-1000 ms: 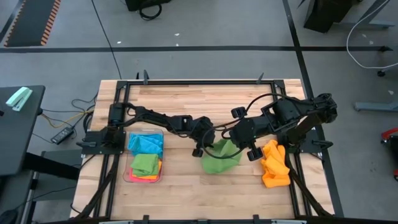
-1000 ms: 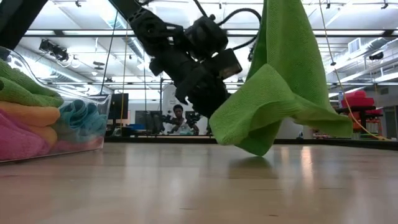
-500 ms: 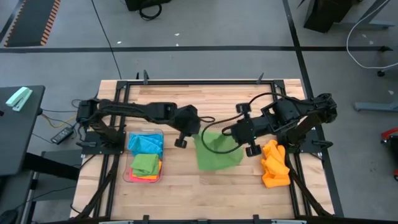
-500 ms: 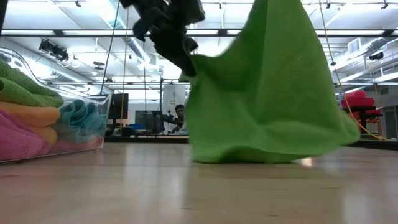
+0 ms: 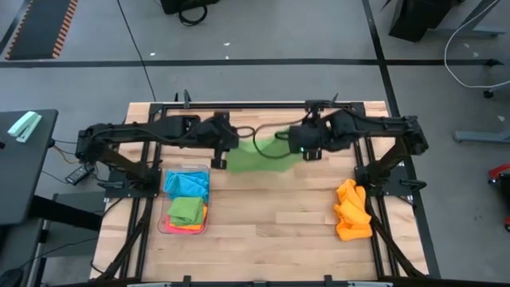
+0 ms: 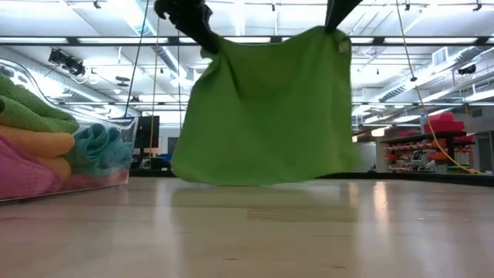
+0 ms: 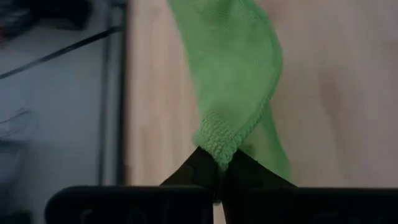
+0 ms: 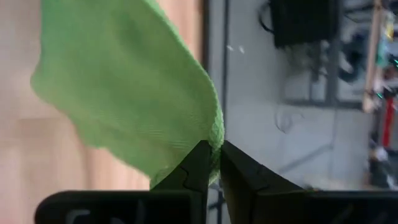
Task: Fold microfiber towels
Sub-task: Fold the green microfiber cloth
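Note:
A green microfiber towel (image 6: 266, 108) hangs spread out like a sheet between my two grippers over the far part of the table (image 5: 263, 231). My left gripper (image 7: 219, 163) is shut on one upper corner and my right gripper (image 8: 213, 149) on the other. In the high view the towel (image 5: 259, 155) stretches from the left gripper (image 5: 225, 154) to the right gripper (image 5: 300, 147). Its lower edge (image 6: 262, 182) hangs close to the table top; I cannot tell whether it touches. My left gripper pinches the towel's upper corner (image 7: 217, 146) between its two fingers, slanting down from the table's left. The cloth bunches at the fingertips and hangs below them. My right gripper pinches the other upper corner by its hemmed edge (image 8: 215, 138) between its two fingers, slanting down from the right. The top edge (image 6: 270, 38) runs nearly straight between the two holds.
A clear plastic tray (image 5: 204, 199) at the near left holds folded blue, green, orange and pink towels (image 5: 186, 203). A crumpled orange towel (image 5: 352, 211) lies on the table by the right edge. Bare wood lies in the table's middle and near part.
Both grippers have gone toward the table's far edge, the left one also rising and moving left. The green towel, which hung bunched with a folded lump low over the table, has been drawn apart and lifted, and now hangs flat between them.

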Available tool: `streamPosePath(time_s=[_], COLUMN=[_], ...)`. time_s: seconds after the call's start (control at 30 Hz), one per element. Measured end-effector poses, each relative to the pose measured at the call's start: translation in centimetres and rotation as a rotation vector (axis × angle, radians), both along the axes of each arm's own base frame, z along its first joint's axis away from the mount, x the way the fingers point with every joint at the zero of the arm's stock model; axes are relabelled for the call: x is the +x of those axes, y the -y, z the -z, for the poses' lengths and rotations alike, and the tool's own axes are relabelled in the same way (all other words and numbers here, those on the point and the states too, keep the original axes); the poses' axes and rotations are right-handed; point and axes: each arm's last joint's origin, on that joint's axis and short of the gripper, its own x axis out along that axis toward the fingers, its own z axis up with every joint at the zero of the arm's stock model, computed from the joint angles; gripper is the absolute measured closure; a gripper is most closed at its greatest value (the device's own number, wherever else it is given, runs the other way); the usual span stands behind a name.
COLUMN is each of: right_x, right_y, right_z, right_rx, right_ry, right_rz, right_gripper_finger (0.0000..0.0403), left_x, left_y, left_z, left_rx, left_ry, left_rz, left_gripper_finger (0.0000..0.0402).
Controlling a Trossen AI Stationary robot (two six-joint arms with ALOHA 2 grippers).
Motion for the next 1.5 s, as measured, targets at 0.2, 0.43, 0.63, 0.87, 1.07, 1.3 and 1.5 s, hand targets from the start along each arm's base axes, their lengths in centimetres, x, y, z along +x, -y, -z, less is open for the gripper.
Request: streamPosePath(time_s=[0.2, 0.43, 0.63, 0.87, 1.07, 1.3, 1.5], right_x=[-0.1, -0.2, -0.5, -2.5, -2.7, -0.5, 1.5], right_y=[2.7, 2.1, -1.7, -6.0, -6.2, -5.7, -5.9], right_z=[-0.1, 0.3, 0.5, -0.5, -0.7, 0.8, 5.2], right_rx=[-0.037, 0.161, 0.531, 0.868, 0.783, 0.633, 0.604], right_ry=[-0.019, -0.014, -0.016, -0.078, -0.054, 0.077, 0.101], right_rz=[0.079, 0.072, -0.03, -0.21, -0.209, -0.249, -0.327], right_gripper_finger=[0.0359, 0.0359, 0.0359, 0.0359, 0.0359, 0.0354, 0.0334], left_x=[-1.1, -1.2, -1.1, -1.3, -1.1, -0.6, -0.3], left_y=[-0.8, 0.3, 3.6, 6.9, 7.2, 6.1, 5.4], left_z=[-1.6, -1.1, -0.9, -1.0, -1.3, -1.5, -1.8], left_rx=[0.033, -0.077, -0.373, -0.523, -0.541, -0.519, -0.472], left_ry=[0.016, -0.009, -0.015, -0.053, -0.01, 0.043, 0.093], left_rz=[-0.062, -0.048, 0.117, 0.325, 0.37, 0.29, 0.229], left_gripper_finger=[0.0394, 0.037, 0.0373, 0.0394, 0.0375, 0.0394, 0.0374])
